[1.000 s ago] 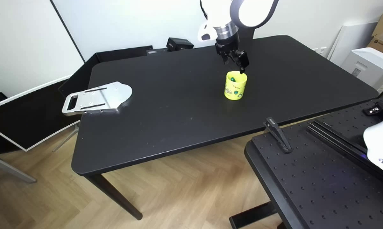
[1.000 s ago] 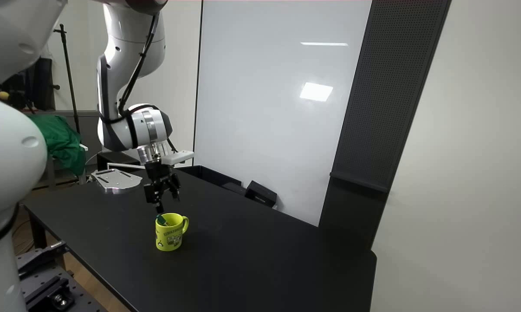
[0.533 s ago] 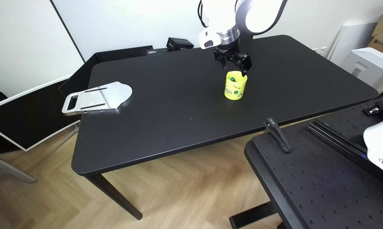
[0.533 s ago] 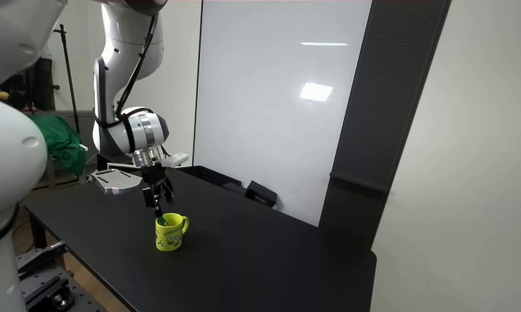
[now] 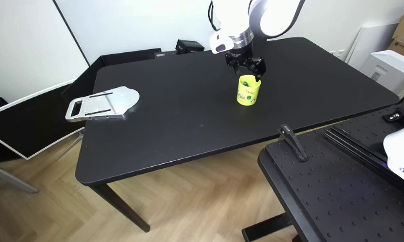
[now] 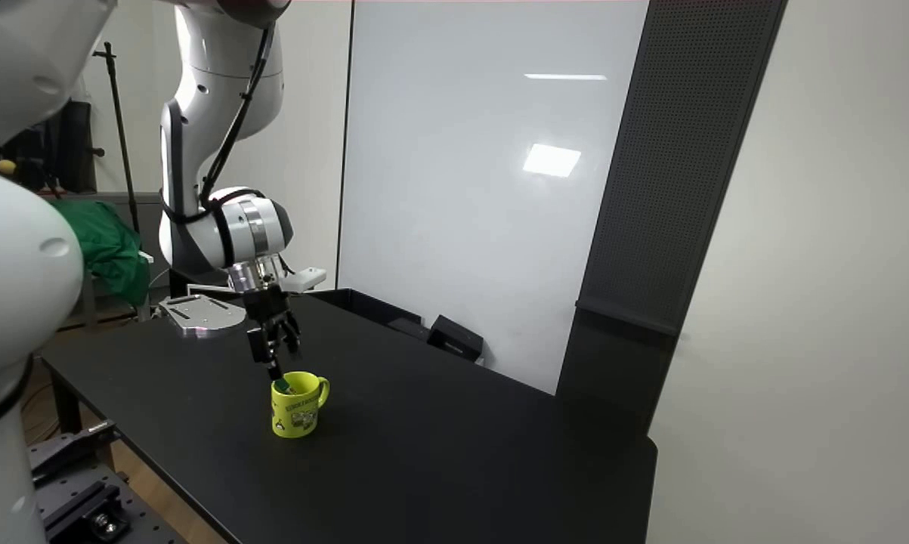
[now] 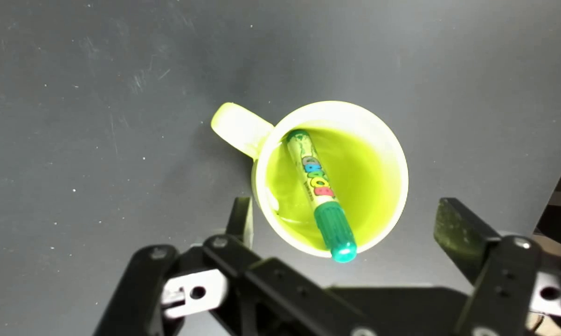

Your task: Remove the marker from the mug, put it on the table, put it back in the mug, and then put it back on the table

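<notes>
On the black table (image 5: 171,124) stands the yellow-green mug (image 5: 247,96), upright, its handle (image 7: 240,128) at upper left in the wrist view. The marker (image 7: 318,186) leans inside the mug, a pale barrel with colourful lettering and a green cap (image 7: 335,228) resting over the near rim. In an exterior view only a bit of the marker (image 6: 282,386) shows above the rim. My gripper (image 7: 346,221) is open just above the mug, its fingers wide apart on either side of the capped end, touching neither in the wrist view. The marker's lower end is down inside the mug.
A silver plate with a handle slot (image 5: 104,102) overhangs the table's far end from the mug. A black perforated board (image 5: 339,181) with a clamp (image 5: 293,143) adjoins the front edge. Black boxes (image 6: 454,338) stand behind the table, near the white wall panel.
My gripper has come down slightly and tilted over the mug, mostly in the first half second; since then it has barely moved. Its jaws stayed open. Mug and marker have not moved.
</notes>
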`<action>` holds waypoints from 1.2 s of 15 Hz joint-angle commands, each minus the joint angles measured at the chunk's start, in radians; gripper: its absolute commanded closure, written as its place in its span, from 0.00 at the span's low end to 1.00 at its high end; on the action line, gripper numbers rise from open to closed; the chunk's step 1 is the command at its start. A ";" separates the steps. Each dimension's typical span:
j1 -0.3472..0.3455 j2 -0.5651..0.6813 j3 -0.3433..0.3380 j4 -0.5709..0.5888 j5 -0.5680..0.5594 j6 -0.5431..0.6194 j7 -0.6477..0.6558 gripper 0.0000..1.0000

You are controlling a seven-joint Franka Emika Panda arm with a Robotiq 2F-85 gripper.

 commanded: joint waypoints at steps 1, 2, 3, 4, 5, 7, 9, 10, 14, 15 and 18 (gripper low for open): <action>0.002 -0.001 -0.002 0.001 0.004 -0.001 -0.003 0.00; 0.002 -0.001 -0.002 0.001 0.004 -0.001 -0.004 0.00; 0.002 -0.001 -0.002 0.001 0.004 -0.001 -0.004 0.00; 0.002 -0.001 -0.002 0.001 0.004 -0.001 -0.004 0.00; 0.002 -0.001 -0.002 0.001 0.004 -0.001 -0.004 0.00; 0.002 -0.001 -0.002 0.001 0.004 -0.001 -0.004 0.00; 0.011 -0.005 -0.004 0.000 -0.005 -0.002 0.011 0.00; 0.013 -0.006 -0.005 0.000 -0.009 -0.002 0.015 0.00; 0.021 -0.003 -0.004 0.001 -0.018 0.000 0.011 0.00; 0.024 -0.003 -0.004 0.001 -0.022 0.003 0.011 0.00; 0.035 -0.002 -0.007 0.001 -0.040 0.005 0.016 0.00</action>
